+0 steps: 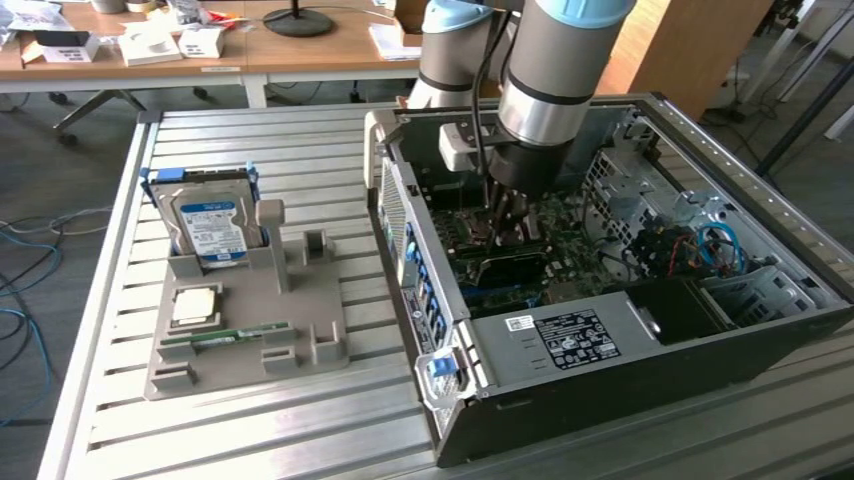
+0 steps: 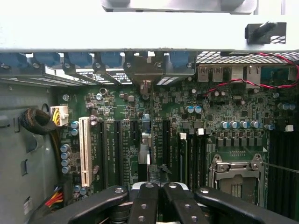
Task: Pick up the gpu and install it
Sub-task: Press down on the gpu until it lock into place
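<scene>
Hand on edge-on (dark) gpu

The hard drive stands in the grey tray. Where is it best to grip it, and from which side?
Probably the hard drive by its upper part, from above, jaws across its flat faces: it stands upright, its foot in the tray.

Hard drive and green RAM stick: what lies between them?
In the exterior view, a square chip lies flat on the holder between the hard drive and the RAM stick.
</scene>
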Robot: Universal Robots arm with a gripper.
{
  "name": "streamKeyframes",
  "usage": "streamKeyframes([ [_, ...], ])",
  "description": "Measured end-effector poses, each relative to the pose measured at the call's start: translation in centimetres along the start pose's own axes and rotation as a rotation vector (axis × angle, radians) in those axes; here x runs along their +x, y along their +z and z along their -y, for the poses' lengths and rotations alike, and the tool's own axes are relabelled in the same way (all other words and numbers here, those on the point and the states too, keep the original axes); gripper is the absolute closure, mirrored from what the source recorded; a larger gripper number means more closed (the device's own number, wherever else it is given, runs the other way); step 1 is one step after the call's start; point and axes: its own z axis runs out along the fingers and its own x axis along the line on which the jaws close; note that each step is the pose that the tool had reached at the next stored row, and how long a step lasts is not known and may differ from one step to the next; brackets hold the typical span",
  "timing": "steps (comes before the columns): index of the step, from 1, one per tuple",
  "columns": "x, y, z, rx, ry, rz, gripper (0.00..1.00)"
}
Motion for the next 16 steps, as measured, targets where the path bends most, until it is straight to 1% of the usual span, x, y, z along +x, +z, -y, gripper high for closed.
streamKeyframes([
  [5,0.01,0.37,-0.01,-0.0001,0.0,-0.0003,0.89],
  [16,0.02,0.59,-0.01,-0.0001,0.0,-0.0003,0.89],
])
